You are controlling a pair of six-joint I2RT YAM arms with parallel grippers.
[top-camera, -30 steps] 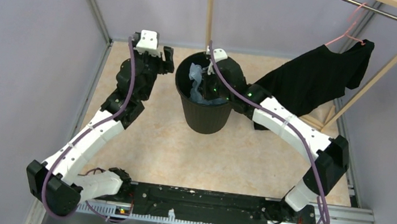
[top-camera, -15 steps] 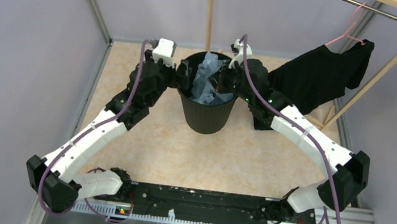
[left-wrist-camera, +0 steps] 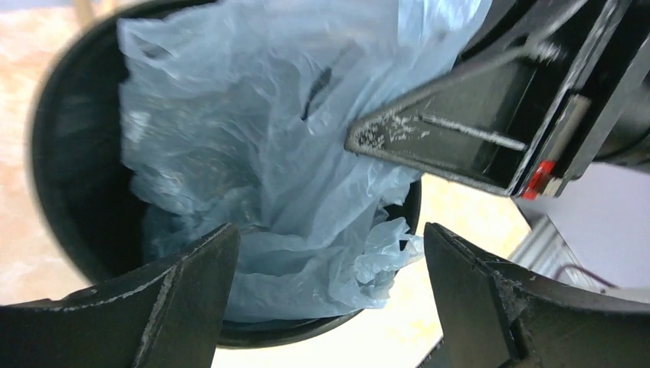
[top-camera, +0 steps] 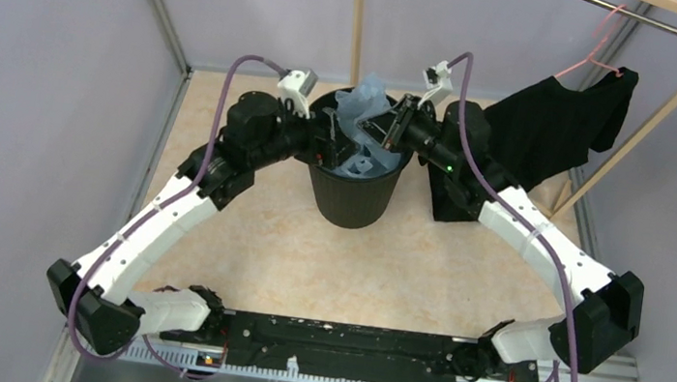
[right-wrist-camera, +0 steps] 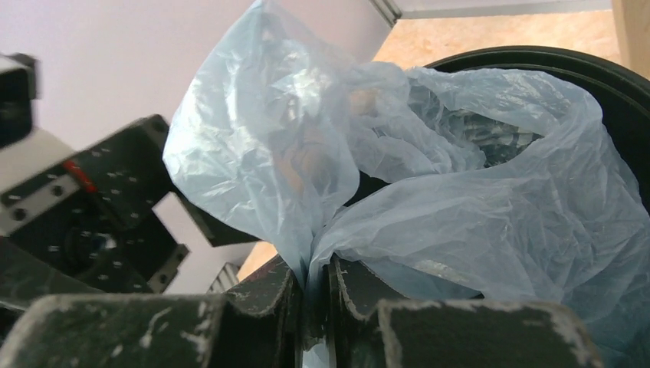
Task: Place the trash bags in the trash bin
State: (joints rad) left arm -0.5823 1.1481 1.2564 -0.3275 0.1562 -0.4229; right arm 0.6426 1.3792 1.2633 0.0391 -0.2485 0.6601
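Beige tabletop, lilac walls. Pale trash bag half inside trash bin, top clamped in right hand; left hand spread apart alongside. Risk: springy film spilling over rim on release.

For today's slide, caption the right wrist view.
Right gripper pinches a fold of pale blue trash bag over the black trash bin.

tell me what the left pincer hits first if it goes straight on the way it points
Most likely the trash bag, bunched in the trash bin, dead ahead of the open left pincer. The right pincer, shut on the bag, sits off that line; depth is unclear.
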